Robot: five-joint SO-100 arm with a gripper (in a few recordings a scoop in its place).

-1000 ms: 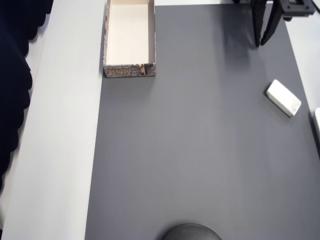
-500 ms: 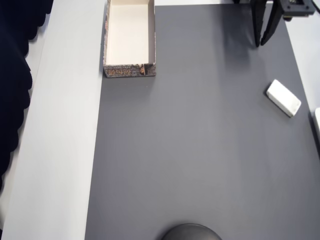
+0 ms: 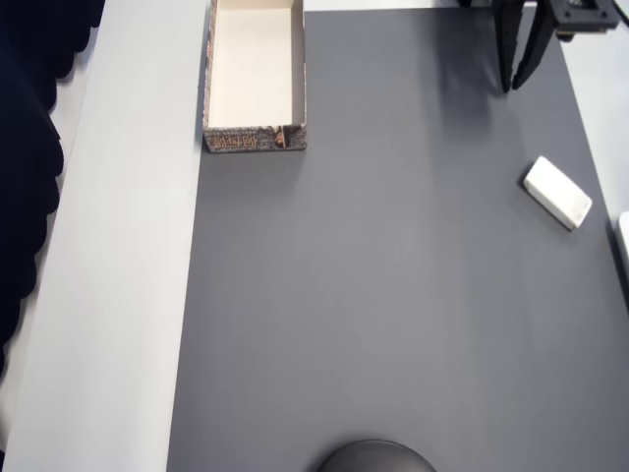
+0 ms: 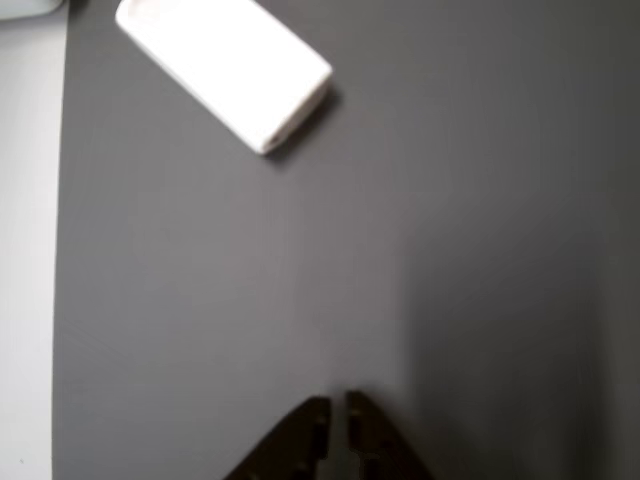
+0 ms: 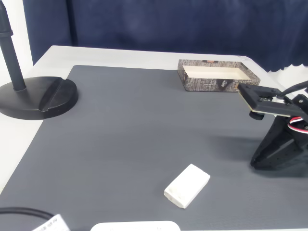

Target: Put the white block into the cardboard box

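The white block [image 3: 557,193] lies flat and skewed on the dark grey mat near its right edge in the overhead view. It also lies near the front of the mat in the fixed view [image 5: 187,185] and at the top left of the wrist view [image 4: 225,70]. My black gripper [image 3: 512,86] hangs at the top right of the overhead view, a little above the block in the picture and apart from it. Its fingers [image 4: 318,420] are shut with nothing between them. The cardboard box [image 3: 254,140] stands at the mat's top left corner, its cream inside bare, and far from the gripper [image 5: 258,162].
A black round stand base [image 5: 38,96] sits on the mat's edge opposite the arm, its rim at the overhead view's bottom [image 3: 376,457]. Another white thing with a rounded corner [image 3: 623,236] lies just off the mat beside the block. White tabletop [image 3: 118,246] borders the mat.
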